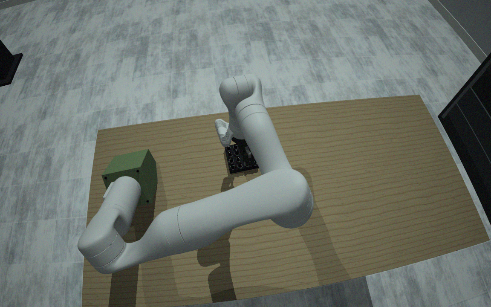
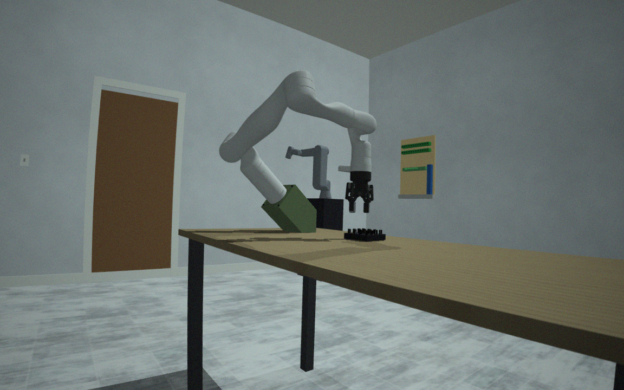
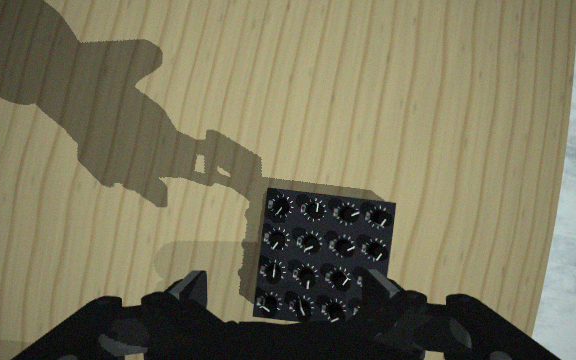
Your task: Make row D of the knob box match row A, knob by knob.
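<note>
Toward the far long edge of the counter [image 2: 450,271], roughly midway along its length in the top view, sits the knob box [image 3: 324,255], a small black square block standing flat on the wood. Wrist view shows its sixteen black knobs in a four-by-four grid, each with a white line and a ring of pale marks; printed names too small to read, socket side not visible, so rows cannot be told apart. White lines point in mixed directions across the grid. The end effector [image 2: 359,209] hangs above the box, apart from it, fingers pointing down, clear air showing beneath them in the exterior view. Released: jaws spread wide, nothing between them. In the wrist view one dark fingertip [image 3: 191,285] lies over bare wood just beside the box, the other [image 3: 380,282] over the box's near corner knobs, hiding part of the lowest row. The white arm [image 1: 216,213] rises from a green base block [image 1: 131,168] near the counter's left end and bends across in front of the box in the top view, covering one of its corners. Arm's shadow falls on the wood beside the box, reaching its edge. Beyond the counter: a brown door [image 2: 132,179], a small wall board [image 2: 417,167] with green strips, a dark cabinet [image 1: 487,125] off the right end.
</note>
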Controlling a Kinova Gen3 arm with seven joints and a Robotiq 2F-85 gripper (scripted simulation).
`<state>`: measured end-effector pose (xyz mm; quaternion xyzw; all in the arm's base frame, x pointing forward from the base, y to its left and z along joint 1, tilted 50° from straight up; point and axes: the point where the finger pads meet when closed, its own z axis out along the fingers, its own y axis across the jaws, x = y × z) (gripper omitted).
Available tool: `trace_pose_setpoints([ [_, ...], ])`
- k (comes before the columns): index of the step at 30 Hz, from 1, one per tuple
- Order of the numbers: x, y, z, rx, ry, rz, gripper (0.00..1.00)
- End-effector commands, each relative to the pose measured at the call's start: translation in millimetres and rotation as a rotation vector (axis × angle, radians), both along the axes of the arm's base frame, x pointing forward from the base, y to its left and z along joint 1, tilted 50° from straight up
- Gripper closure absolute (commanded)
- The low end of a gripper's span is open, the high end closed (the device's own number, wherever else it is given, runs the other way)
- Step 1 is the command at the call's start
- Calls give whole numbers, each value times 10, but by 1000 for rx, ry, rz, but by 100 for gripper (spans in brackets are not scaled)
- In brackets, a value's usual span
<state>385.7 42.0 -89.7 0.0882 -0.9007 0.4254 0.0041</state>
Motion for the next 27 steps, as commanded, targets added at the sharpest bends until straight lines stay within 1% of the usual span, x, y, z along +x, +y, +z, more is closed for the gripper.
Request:
trace_pose_setpoints([
  [1, 31, 13, 23, 5, -40, -27, 0],
  [8, 69, 7, 45, 14, -143, -114, 0],
  [10, 69, 7, 45, 14, -143, -114, 0],
  [15, 89, 3, 57, 19, -200, -161, 0],
  [21, 107, -1, 68, 23, -248, -202, 0],
  [27, 115, -2, 73, 25, -270, -220, 0],
])
